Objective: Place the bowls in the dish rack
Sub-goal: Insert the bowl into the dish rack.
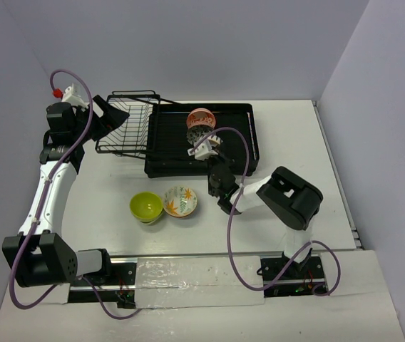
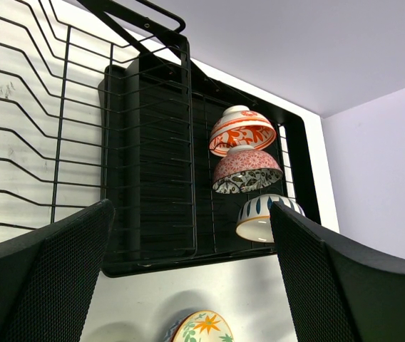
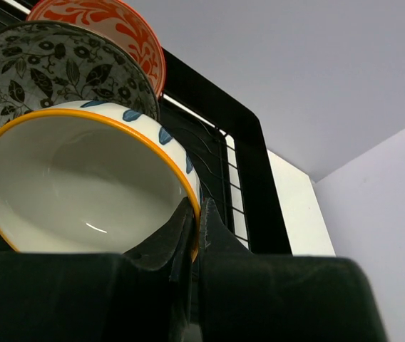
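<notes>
Just behind held bowl — two bowls.

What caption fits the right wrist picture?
Right gripper pinches the blue-leaf bowl by its rim, beside two patterned bowls in the dish rack.

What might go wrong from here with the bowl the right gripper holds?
1. The right gripper pinches the blue-leaf bowl only at its rim, so the bowl may slip or tip on release.
2. The floral bowl stands close beside it in the rack; a nudge could topple it.
</notes>
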Tool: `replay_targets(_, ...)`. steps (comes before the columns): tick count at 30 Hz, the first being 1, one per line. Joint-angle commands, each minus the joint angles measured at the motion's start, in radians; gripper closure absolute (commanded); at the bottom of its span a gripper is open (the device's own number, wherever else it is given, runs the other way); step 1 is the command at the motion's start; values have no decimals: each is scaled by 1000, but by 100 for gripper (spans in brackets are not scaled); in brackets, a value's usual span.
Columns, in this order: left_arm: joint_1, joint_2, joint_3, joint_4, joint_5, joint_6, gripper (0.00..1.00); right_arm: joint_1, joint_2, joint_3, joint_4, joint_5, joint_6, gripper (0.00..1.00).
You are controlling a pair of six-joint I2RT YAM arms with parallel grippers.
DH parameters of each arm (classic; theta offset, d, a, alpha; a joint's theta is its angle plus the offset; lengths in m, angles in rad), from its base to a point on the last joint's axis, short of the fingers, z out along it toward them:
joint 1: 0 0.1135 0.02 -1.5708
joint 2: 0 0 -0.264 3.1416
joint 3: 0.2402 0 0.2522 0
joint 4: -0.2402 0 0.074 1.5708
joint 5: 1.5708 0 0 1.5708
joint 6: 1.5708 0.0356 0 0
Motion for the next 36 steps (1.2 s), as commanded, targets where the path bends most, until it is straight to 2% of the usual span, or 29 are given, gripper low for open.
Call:
replay_targets(1, 5, -18, 2, 40, 13, -5, 5, 10, 8, 52, 482, 1, 6, 100)
replay_targets(17, 3, -21, 2, 43, 25, -11, 5, 6, 86, 127, 479, -23, 16, 100)
replay_targets(29, 5, -27, 2, 42, 19, -8, 5, 11, -3, 27, 379, -61, 133, 100)
replay_targets(36, 5, -36, 2, 45, 25, -11, 5, 22, -25, 12, 334, -60, 145, 100)
